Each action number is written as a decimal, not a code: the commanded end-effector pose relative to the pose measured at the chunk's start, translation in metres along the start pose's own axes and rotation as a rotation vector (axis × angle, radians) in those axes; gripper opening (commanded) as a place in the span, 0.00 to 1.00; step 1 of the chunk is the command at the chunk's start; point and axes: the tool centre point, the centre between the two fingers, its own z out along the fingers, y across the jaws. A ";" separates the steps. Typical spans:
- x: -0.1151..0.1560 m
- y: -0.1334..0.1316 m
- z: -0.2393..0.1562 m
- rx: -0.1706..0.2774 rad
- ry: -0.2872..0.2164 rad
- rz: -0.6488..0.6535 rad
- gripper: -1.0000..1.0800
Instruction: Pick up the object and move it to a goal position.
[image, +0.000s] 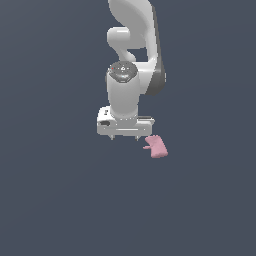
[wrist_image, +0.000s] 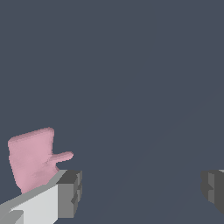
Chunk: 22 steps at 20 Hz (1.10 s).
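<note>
The object (image: 157, 146) is a small pale-pink blocky piece with a short stub on one side, lying on the dark floor just to the exterior view's right of the white hand. In the wrist view the object (wrist_image: 31, 162) lies beside and outside one finger, not between the two. My gripper (image: 125, 137) hangs over the floor with its jaws wide apart and nothing between them. In the wrist view the gripper (wrist_image: 142, 190) shows one grey fingertip (wrist_image: 70, 192) close to the pink piece and the other at the opposite frame edge.
The white arm (image: 132, 45) rises behind the hand in the exterior view. A plain dark grey floor (image: 55, 190) fills everything else in both views.
</note>
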 end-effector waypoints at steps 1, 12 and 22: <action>0.000 0.000 0.000 0.000 0.000 0.000 0.62; -0.003 -0.007 0.005 -0.007 -0.010 -0.030 0.62; -0.005 -0.013 0.014 -0.028 -0.013 0.039 0.62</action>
